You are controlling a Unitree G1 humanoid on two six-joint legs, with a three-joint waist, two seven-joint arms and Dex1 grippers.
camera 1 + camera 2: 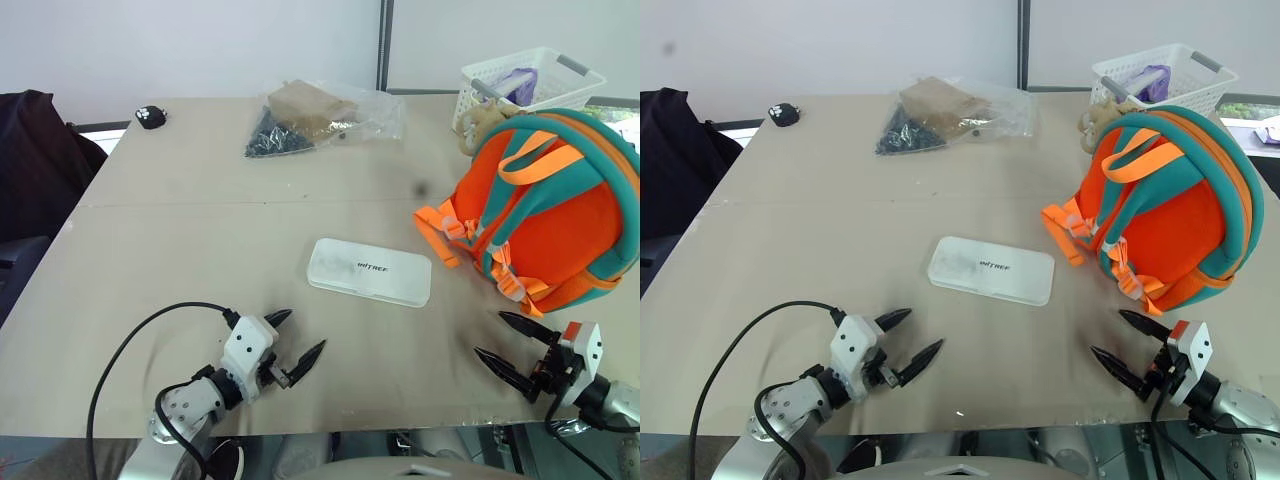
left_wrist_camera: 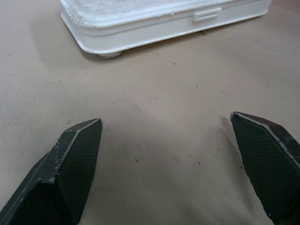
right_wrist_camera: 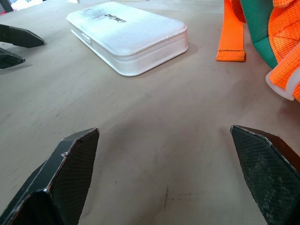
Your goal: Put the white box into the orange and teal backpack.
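Tabletop [image 1: 180, 240] holds white box [image 1: 370, 271] flat, long axis left-right.

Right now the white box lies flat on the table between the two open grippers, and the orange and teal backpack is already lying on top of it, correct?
Not quite. The orange and teal backpack is not on the white box; it stands beside it, apart, as the left eye view shows. The rest holds: the box lies flat on the table, ahead of and between the open left gripper and right gripper.

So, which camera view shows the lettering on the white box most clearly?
The left eye view: the white box lies whole, lettering facing up. The right eye view matches it; the right wrist view shows the lettering slanted; the left wrist view shows its side wall.
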